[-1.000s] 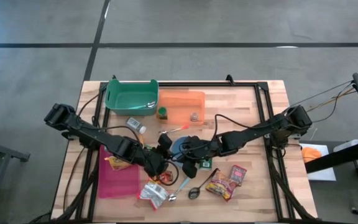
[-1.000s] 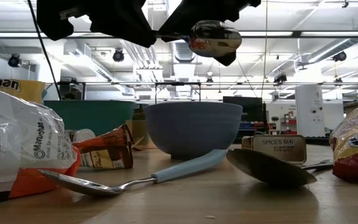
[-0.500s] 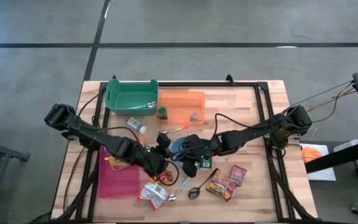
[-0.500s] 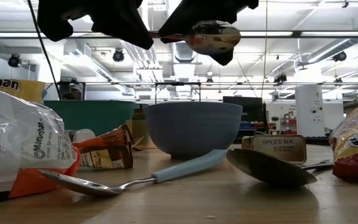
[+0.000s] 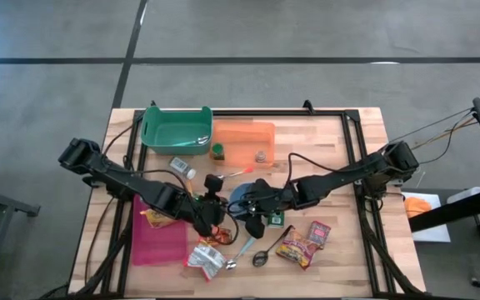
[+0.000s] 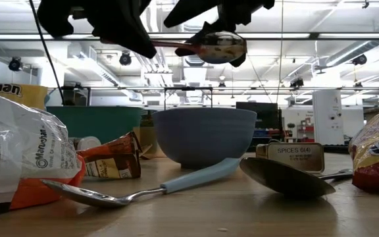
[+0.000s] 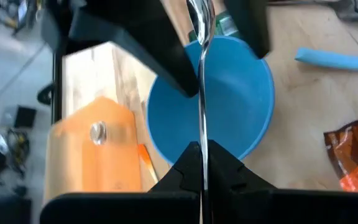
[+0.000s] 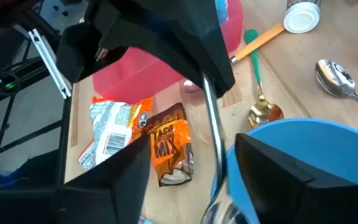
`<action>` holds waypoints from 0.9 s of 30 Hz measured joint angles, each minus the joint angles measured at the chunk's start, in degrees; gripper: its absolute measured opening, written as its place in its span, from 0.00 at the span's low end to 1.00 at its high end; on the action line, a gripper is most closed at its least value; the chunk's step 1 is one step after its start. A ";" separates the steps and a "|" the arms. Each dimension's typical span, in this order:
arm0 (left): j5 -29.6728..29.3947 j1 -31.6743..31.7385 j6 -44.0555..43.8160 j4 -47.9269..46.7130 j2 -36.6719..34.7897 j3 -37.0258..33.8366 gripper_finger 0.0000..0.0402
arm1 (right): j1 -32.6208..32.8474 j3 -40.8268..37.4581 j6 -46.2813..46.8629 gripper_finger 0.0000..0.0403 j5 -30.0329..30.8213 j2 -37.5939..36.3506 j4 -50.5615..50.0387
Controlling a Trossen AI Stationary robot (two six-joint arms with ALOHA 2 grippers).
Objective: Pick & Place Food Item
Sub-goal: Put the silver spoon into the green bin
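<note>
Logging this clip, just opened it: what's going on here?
Both arms meet over the blue bowl mid-table. The left gripper is shut on a metal spoon, holding it above the bowl. The right gripper, fingers apart, sits by the spoon's other end, apparently handing it over. Food packets lie around.

Rows of ceiling strip lights (image 6: pixel 321 36) are glowing beyond the grippers, while grey floor (image 5: pixel 307 29) crossed by dark lines is showing around the wooden table (image 5: pixel 332 146).

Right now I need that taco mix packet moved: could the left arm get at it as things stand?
Probably not yet: the left gripper is shut on a spoon over the bowl. The taco mix lies uncovered nearby.
</note>
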 joint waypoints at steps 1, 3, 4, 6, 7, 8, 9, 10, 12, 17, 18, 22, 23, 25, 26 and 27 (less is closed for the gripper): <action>0.00 0.00 -1.45 -0.64 -0.52 0.00 0.00 | 0.00 0.00 0.00 0.60 0.16 -0.12 0.07; -0.01 0.07 -3.88 -2.11 -1.73 0.00 0.00 | 0.03 0.00 0.02 0.63 1.82 -0.55 -0.04; -0.13 0.11 -5.02 -2.88 -2.52 0.00 0.00 | 0.05 0.00 0.00 0.64 2.98 -0.79 -0.09; -0.17 0.11 -6.95 -4.80 -4.30 0.00 0.00 | 0.28 0.00 -0.07 0.65 5.07 -1.45 -0.07; -0.19 0.19 -7.86 -5.60 -5.28 0.00 0.00 | 0.32 0.00 -0.07 0.66 6.06 -1.89 -0.09; -0.20 0.22 -8.71 -6.64 -6.05 0.00 0.00 | 0.42 0.00 -0.09 0.66 6.90 -2.24 0.02; -0.18 0.33 -9.54 -7.81 -6.81 0.00 0.00 | 0.57 0.02 -0.13 0.66 7.65 -2.52 0.40; -0.42 0.37 -10.44 -9.04 -7.51 0.00 0.00 | 0.65 0.08 -0.30 0.66 8.11 -2.87 0.57; -1.48 0.39 -12.28 -11.21 -8.70 0.00 0.00 | 0.89 0.21 -0.67 0.66 9.74 -3.32 0.57; -3.36 0.45 -15.89 -15.96 -10.96 0.00 0.00 | 1.68 0.33 -1.98 0.66 15.99 -4.44 0.36; -4.46 0.59 -16.43 -17.03 -11.41 0.00 0.00 | 1.84 0.33 -2.63 0.66 17.98 -4.64 0.33; -11.89 1.75 -19.64 -23.85 -13.02 -0.02 0.00 | 3.27 0.30 -3.04 0.66 26.83 -4.75 0.21; -12.66 2.54 -20.19 -25.42 -13.65 -0.02 0.00 | 3.68 0.27 -3.04 0.66 27.94 -4.70 0.03; -13.00 4.82 -21.17 -29.15 -14.88 -0.02 0.00 | 4.30 0.26 -3.06 0.66 28.35 -4.66 -0.07; -12.85 6.32 -21.19 -30.90 -15.56 -0.02 0.00 | 4.60 0.26 -3.08 0.66 28.29 -4.66 -0.07; -12.69 8.08 -21.16 -32.31 -16.21 -0.02 0.00 | 4.85 0.26 -3.18 0.66 28.27 -4.66 -0.06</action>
